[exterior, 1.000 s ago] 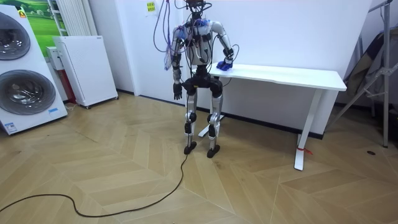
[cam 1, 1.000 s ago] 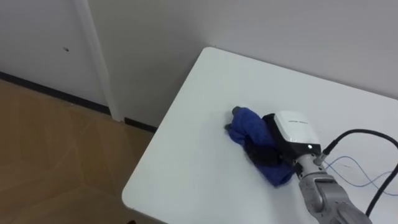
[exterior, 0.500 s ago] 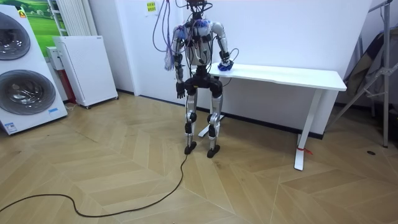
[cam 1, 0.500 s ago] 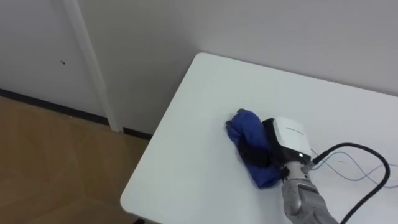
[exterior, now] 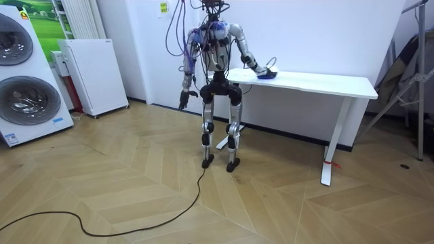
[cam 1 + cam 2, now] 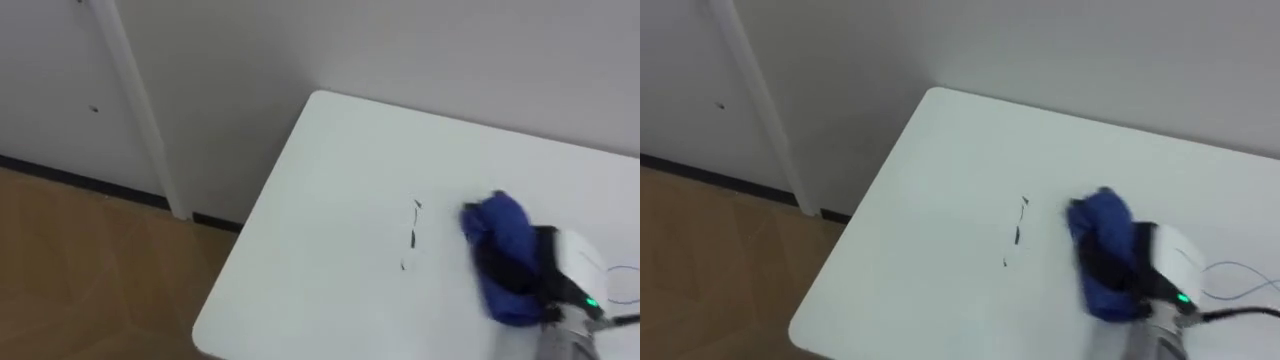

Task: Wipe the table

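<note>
The robot stands at the end of the white table (image 6: 330,150) on the room view's left. The blue cloth (image 6: 497,240) lies bunched on the tabletop, toward 4 o'clock in the eye view. The right hand (image 6: 565,265) rests on the cloth's 4 o'clock side, its dark fingers (image 6: 512,275) seemingly curled into the fabric. The left hand (image 5: 182,103) hangs by the hip, its pose too small to tell. Thin dark marks (image 6: 412,238) lie at the cloth's 9 o'clock.

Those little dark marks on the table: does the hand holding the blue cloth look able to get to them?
Probably yes. The right hand, gripping the blue cloth, sits on the white table just beside the dark marks, with only bare tabletop between.
</note>
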